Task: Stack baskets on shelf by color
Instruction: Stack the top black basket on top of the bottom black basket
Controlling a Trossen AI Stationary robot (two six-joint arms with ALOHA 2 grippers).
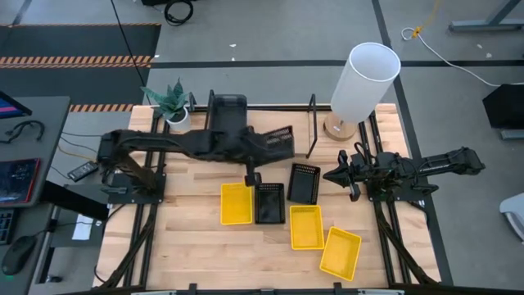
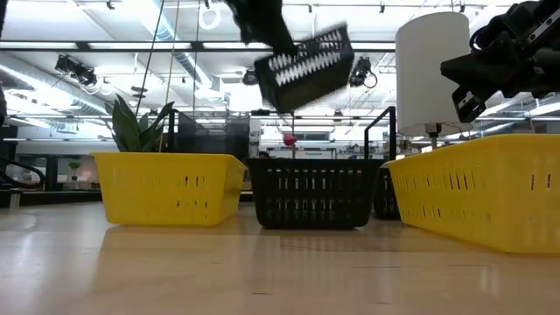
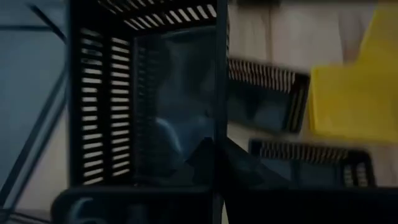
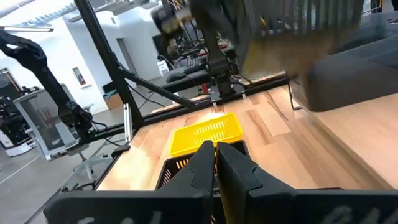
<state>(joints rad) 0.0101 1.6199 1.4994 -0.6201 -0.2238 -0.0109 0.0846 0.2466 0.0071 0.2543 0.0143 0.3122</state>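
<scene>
Holding a black perforated basket (image 1: 277, 140) by its rim, the left gripper (image 1: 260, 148) has its jaws pinched narrow on the basket wall and carries it tilted in the air, clear of the table (image 1: 196, 238), as the low view shows it hanging above the baskets on the wood. Beneath and just behind it in the high view lies the shelf (image 1: 312, 123), its black rod frame running along the far edge of the table, with dark grey baskets (image 1: 228, 113) already sitting on its left part. A white lamp (image 1: 364, 80) stands at the shelf's right end and a small potted plant (image 1: 173, 102) at its left end, so both ends of the shelf are crowded. On the tabletop nearer the front, a yellow basket (image 1: 236, 203) touches a second black basket (image 1: 269, 203) on its right; a third black basket (image 1: 304, 183) lies just beyond, near the right arm. Two more yellow baskets (image 1: 306, 226) lie towards the front right, the nearer one turned at an angle. The right gripper (image 1: 334, 175) hovers above the table beside the lamp base, its fingers pressed together and holding nothing.
</scene>
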